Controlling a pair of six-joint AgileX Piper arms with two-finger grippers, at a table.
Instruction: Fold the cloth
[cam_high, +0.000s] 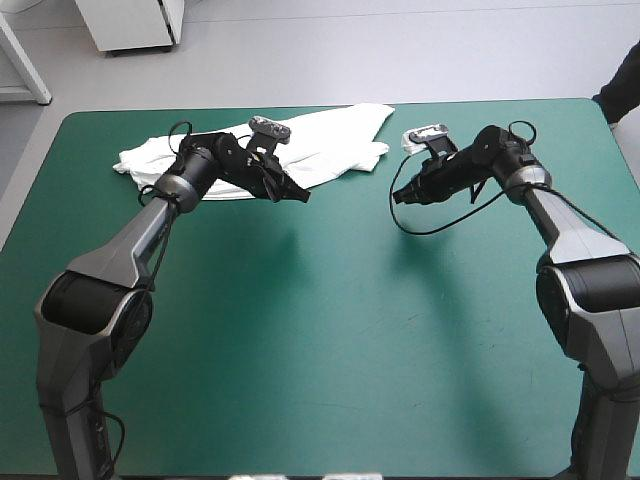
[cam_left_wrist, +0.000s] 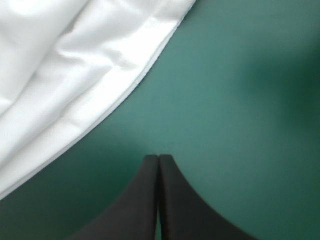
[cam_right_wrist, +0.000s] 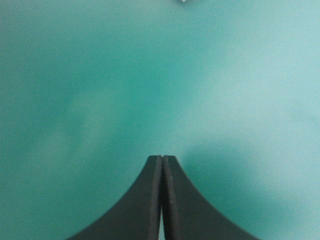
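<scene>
T-shirt (cam_high: 330, 140) lies rumpled near the far edge of the teal-green cover (cam_high: 320, 330). Both claws are clenched empty: left gripper (cam_high: 298, 194) just beside it, right gripper (cam_high: 400, 194) apart.

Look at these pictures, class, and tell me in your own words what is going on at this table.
Two robot arms work at a table with a teal-green cover. A white T-shirt lies rumpled toward the far edge, left of centre. The left hand, shut and empty, is over bare cover just beside the shirt's hem. The right hand, also shut and empty, is off to the shirt's right. Neither holds the shirt.
</scene>
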